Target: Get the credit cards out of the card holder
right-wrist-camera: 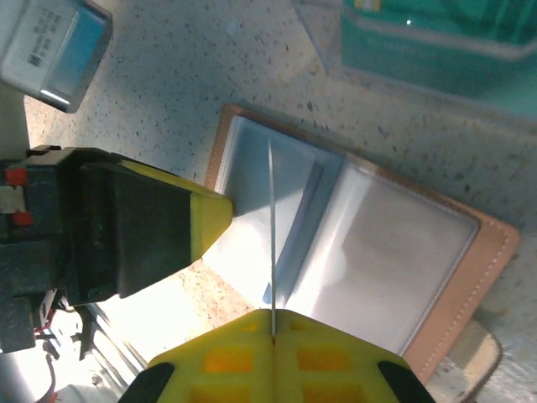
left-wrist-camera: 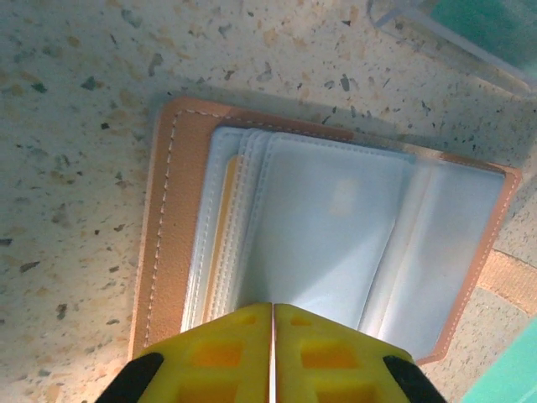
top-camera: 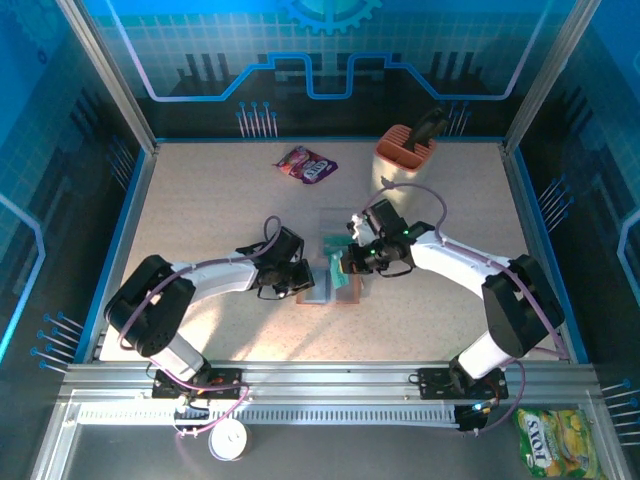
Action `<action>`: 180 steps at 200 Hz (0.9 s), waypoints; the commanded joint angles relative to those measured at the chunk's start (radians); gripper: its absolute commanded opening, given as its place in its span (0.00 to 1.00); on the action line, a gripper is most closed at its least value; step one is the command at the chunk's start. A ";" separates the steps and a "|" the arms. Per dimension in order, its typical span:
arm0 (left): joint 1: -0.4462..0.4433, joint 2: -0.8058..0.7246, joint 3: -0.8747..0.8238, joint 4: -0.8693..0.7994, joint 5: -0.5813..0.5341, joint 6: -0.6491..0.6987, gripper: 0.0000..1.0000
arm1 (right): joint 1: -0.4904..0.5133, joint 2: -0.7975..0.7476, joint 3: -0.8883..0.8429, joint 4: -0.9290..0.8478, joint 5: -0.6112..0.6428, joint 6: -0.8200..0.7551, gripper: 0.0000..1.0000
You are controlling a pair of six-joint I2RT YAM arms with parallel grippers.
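The card holder (top-camera: 316, 290) (left-wrist-camera: 336, 227) (right-wrist-camera: 394, 252) is found lying open and flat on the table (top-camera: 200, 200), between the two grippers, pockets facing up. The left gripper (top-camera: 298, 280) (left-wrist-camera: 273, 309) (right-wrist-camera: 220, 220) is clenched, nothing seen between its fingers; its tip bears on one edge of the holder. The right gripper (top-camera: 350, 265) (right-wrist-camera: 273, 317) is clamped on a thin sheet seen edge-on, judged to be a credit card (right-wrist-camera: 271, 218), standing upright over the pockets; whether it is clear of its sleeve cannot be told.

The step in hand is judged to be withdrawal of this card. The pull should be made in line with the sleeve mouth, without twist; the holder should be pinned by the left tip so that it is not dragged or lifted; a firm grip is advised, the card being thin and probably slick.
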 commanded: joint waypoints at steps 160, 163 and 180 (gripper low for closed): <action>0.020 -0.168 -0.111 0.000 -0.030 0.010 0.16 | -0.019 0.193 0.540 -0.523 0.203 -1.141 0.00; 0.021 -0.169 -0.113 0.001 -0.030 0.010 0.16 | -0.021 0.204 0.552 -0.531 0.204 -1.151 0.00; 0.021 -0.175 -0.118 -0.001 -0.030 0.008 0.17 | -0.022 0.257 0.619 -0.575 0.223 -1.207 0.00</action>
